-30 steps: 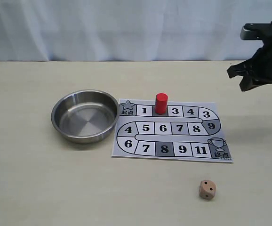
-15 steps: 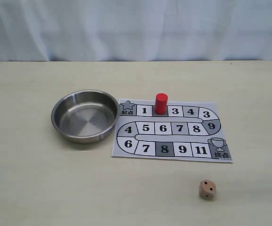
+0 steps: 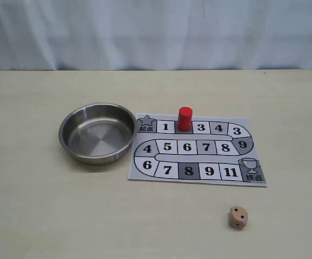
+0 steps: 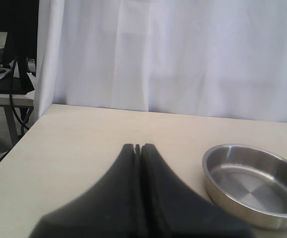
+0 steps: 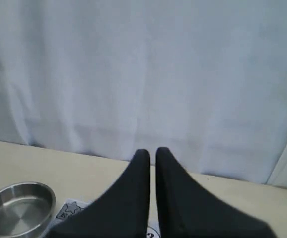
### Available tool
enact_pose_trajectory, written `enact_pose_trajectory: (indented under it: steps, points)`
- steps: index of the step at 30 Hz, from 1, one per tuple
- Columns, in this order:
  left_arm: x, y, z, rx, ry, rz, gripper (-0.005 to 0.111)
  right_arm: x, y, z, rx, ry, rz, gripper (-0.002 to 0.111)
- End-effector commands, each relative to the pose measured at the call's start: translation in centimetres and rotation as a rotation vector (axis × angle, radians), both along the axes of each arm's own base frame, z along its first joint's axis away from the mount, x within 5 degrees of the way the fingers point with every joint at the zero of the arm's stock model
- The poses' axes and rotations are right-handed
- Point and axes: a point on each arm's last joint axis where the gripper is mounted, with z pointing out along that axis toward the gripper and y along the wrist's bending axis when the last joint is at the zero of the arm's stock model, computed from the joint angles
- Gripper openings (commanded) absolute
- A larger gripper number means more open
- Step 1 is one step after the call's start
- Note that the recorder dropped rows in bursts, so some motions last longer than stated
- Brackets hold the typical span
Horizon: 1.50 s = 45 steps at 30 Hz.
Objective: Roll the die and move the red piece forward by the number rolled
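Note:
The red piece (image 3: 185,118) stands upright on the second square of the numbered paper board (image 3: 196,151). The die (image 3: 238,217), a tan wooden cube, rests on the table in front of the board's right end, two pips on its top face. Neither gripper appears in the exterior view. In the left wrist view my left gripper (image 4: 137,147) is shut and empty, beside the steel bowl (image 4: 218,186). My right gripper (image 5: 153,151) is held above the table, facing the curtain, its fingers closed to a thin slit with nothing between them.
A round steel bowl (image 3: 72,121) sits empty just left of the board; the right wrist view also catches the bowl (image 5: 19,208) and the board's star corner (image 5: 69,210). A white curtain backs the table.
The right arm, seen at the upper right a second ago, has pulled out of the exterior view. Die, red piece and bowl have not moved.

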Motion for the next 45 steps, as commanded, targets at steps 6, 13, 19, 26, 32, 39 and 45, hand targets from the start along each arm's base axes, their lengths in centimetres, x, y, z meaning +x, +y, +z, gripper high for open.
enact_pose_trajectory:
  steps: [6, 13, 19, 26, 32, 39, 45]
  points:
    - [0.0, 0.0, 0.3, 0.002, -0.018, 0.000, 0.000, -9.6, 0.8, -2.0, -0.016, -0.258, 0.009, 0.004]
    - [0.0, 0.0, 0.3, 0.002, -0.018, 0.000, 0.000, -12.4, 1.1, -3.2, -0.015, -0.334, 0.029, 0.004]
    - [0.0, 0.0, 0.3, 0.002, -0.018, 0.000, 0.000, -12.3, 1.2, -3.3, -0.013, -0.313, 0.042, 0.004]
    - [0.0, 0.0, 0.3, 0.002, -0.016, 0.000, 0.000, -12.5, 0.4, -3.4, -0.023, -0.310, 0.125, 0.004]
    - [0.0, 0.0, 0.3, 0.002, -0.016, 0.000, 0.000, -10.3, 0.3, -4.2, -0.058, -0.316, 0.104, 0.004]
    - [0.0, 0.0, 0.3, 0.002, -0.016, 0.000, 0.000, -4.5, -0.1, -7.4, -0.015, -0.275, 0.057, 0.004]
    - [0.0, 0.0, 0.3, 0.002, -0.016, 0.000, 0.000, 0.3, -0.7, -11.9, 0.020, -0.257, -0.010, 0.004]
